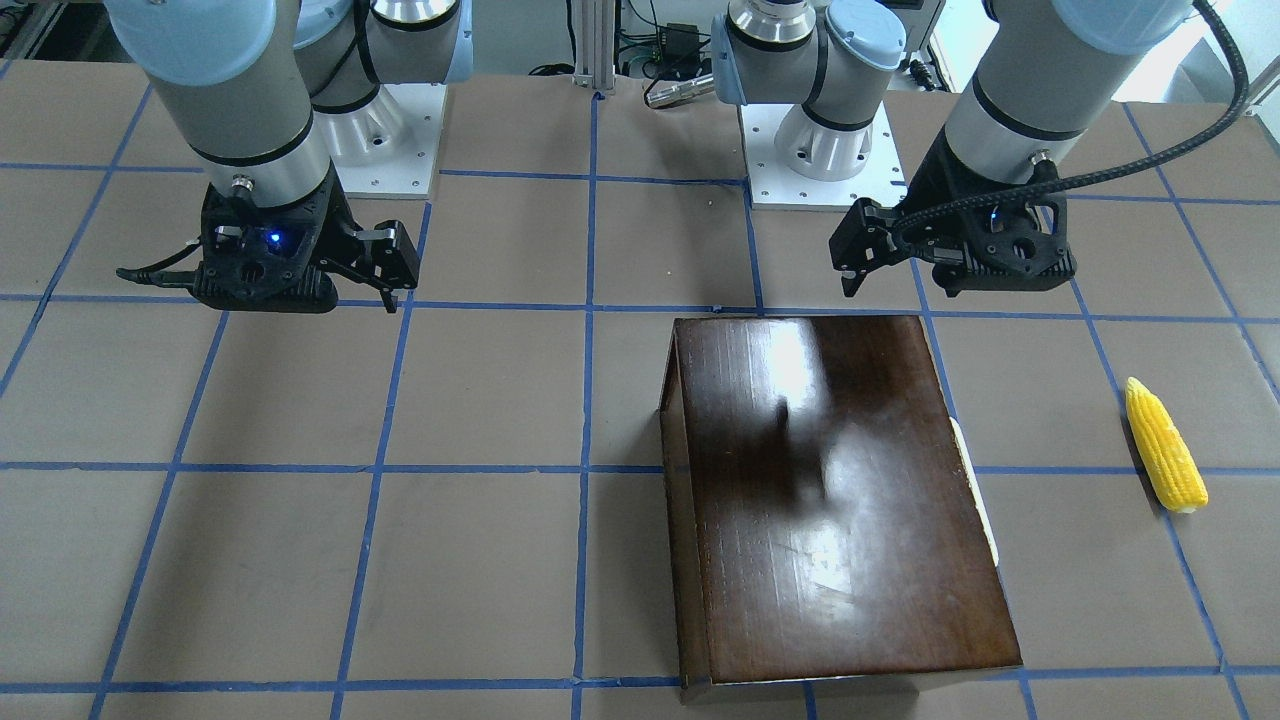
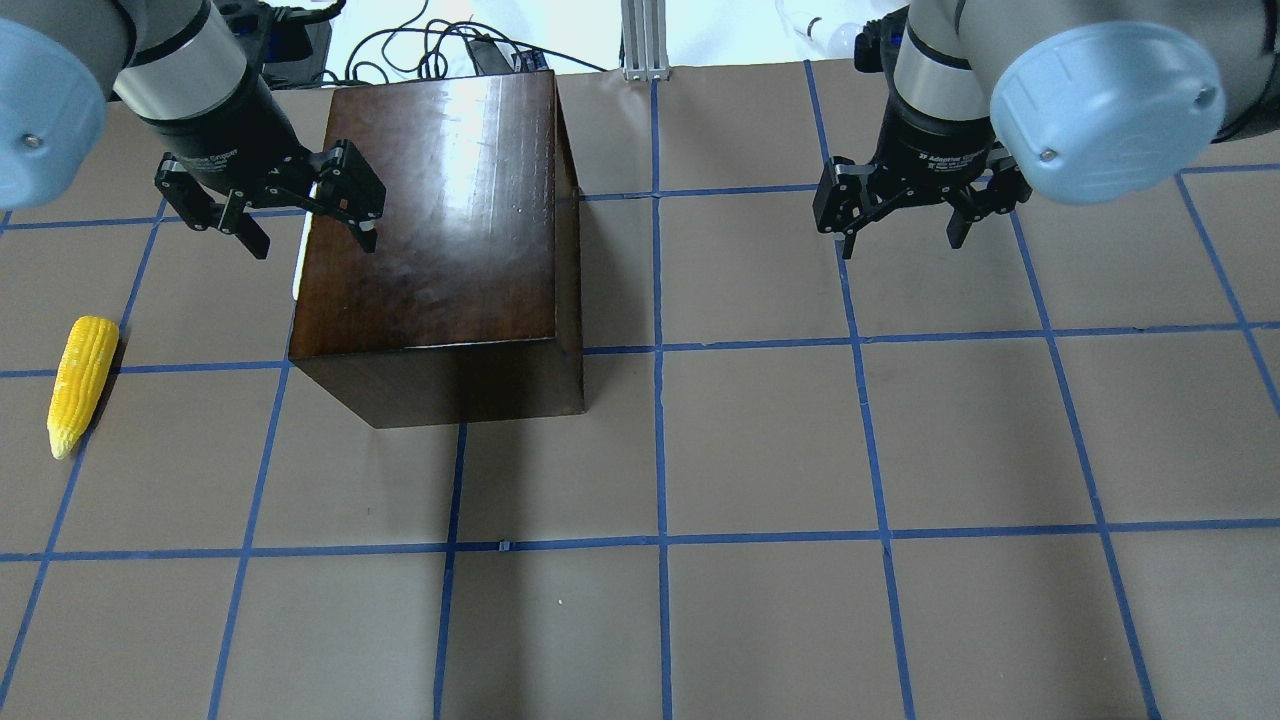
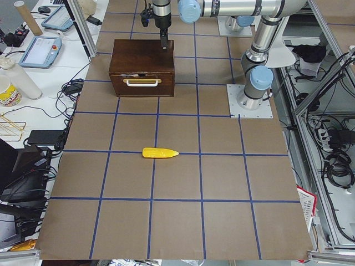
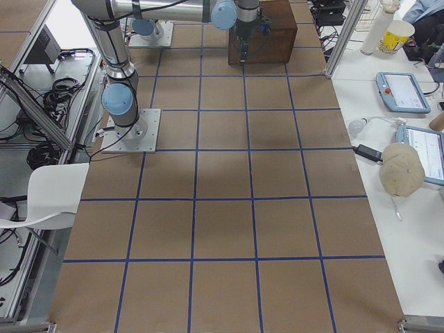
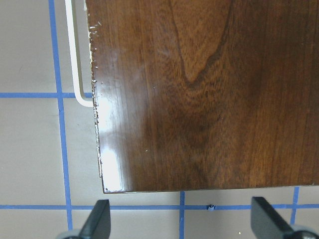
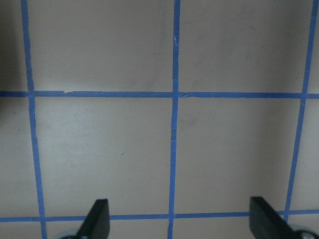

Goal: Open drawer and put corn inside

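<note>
- left arm (image 2: pixel 190 65) and right arm (image 2: pixel 938 75): silver tubes, pale-blue round joint caps (one small screw each)
- left gripper (image 2: pixel 313 245), right gripper (image 2: pixel 902 243): black, angular
- braided black cable (image 1: pixel 1130 179) on the left wrist

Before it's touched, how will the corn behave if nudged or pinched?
The corn lies on its side, round and tapered, so a nudge would probably roll it in a curve. It looks like moulded plastic: likely stiff and light. Pinched near the tip, it might slip.

Right gripper (image 4: pixel 243 54) hangs above the counter (image 4: pixel 222 208), just this side of the dark box (image 4: pixel 277 41) at the far end.
</note>
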